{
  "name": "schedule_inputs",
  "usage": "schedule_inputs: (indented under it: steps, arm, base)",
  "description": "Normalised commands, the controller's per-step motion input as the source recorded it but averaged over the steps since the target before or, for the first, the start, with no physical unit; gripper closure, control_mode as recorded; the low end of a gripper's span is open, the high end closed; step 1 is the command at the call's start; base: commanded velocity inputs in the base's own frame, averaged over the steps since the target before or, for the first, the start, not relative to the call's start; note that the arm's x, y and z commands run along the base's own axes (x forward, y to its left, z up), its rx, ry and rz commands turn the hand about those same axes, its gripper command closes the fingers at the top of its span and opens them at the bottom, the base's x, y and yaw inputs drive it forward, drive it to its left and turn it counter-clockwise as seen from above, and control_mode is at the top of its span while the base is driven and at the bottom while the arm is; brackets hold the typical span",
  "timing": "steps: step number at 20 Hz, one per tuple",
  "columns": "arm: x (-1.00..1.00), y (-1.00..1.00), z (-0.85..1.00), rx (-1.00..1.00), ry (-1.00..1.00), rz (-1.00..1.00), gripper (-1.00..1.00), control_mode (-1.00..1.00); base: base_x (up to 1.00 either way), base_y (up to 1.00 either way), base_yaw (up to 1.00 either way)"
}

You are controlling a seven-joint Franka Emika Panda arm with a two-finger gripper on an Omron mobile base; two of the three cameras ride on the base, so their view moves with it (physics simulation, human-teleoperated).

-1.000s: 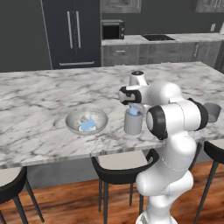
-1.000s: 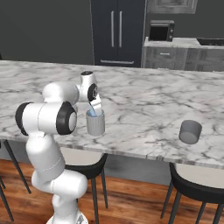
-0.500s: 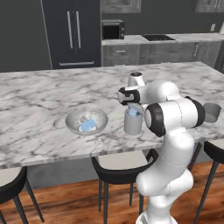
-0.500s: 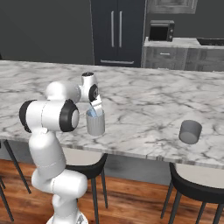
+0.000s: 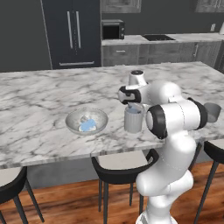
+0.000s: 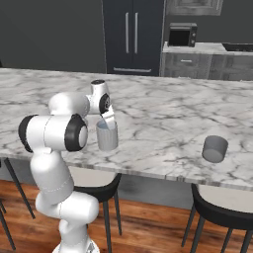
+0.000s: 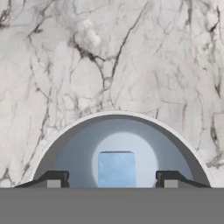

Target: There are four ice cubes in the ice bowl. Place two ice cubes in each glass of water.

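My gripper (image 5: pixel 133 106) reaches just inside the nearer glass of water (image 5: pixel 133 119), open. In the hand view its fingertips (image 7: pixel 53 179) stand wide apart inside the glass's rim (image 7: pixel 118 114). One pale blue ice cube (image 7: pixel 116 168) lies inside that glass, touching neither finger. From the right, the gripper (image 6: pixel 108 118) sits over the same glass (image 6: pixel 107 136). The ice bowl (image 5: pixel 72 119) stands to the left of it with pale blue ice cubes (image 5: pixel 87 126) inside. The second glass of water (image 6: pixel 215 148) stands far to the right, near the counter's front edge.
Everything stands on a long marble counter (image 5: pixel 39 96). Dark stools (image 5: pixel 120 168) are tucked under its near edge. A dark fridge (image 5: pixel 74 30) and a microwave (image 5: pixel 113 29) line the back wall.
The arm has stayed over the nearer glass. The fingers have spread apart, and the ice cube now lies loose in the glass.
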Motion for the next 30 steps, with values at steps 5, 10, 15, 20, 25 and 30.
schedule_inputs:
  steps: [5,10,15,20,25,30]
  arm:
    - [-0.03,0.04,0.01,-0.01,-0.04,0.0,1.0,-1.0]
    - [0.52,0.08,-0.26,-0.01,0.0,0.0,1.0,-1.0]
    - [0.09,0.01,0.17,0.0,-0.08,0.0,1.0,-1.0]
    - [-0.2,0.0,0.64,0.0,-0.08,0.01,1.0,-1.0]
    - [-0.82,0.3,0.55,-0.04,-0.11,0.13,-1.0,-1.0]
    - [-1.0,0.54,0.25,-0.21,0.02,0.43,-1.0,-1.0]
  base:
    - [0.0,0.0,0.0]
    - [0.0,0.0,0.0]
    - [0.0,0.0,0.0]
    - [0.0,0.0,0.0]
    - [0.0,0.0,0.0]
    - [0.0,0.0,0.0]
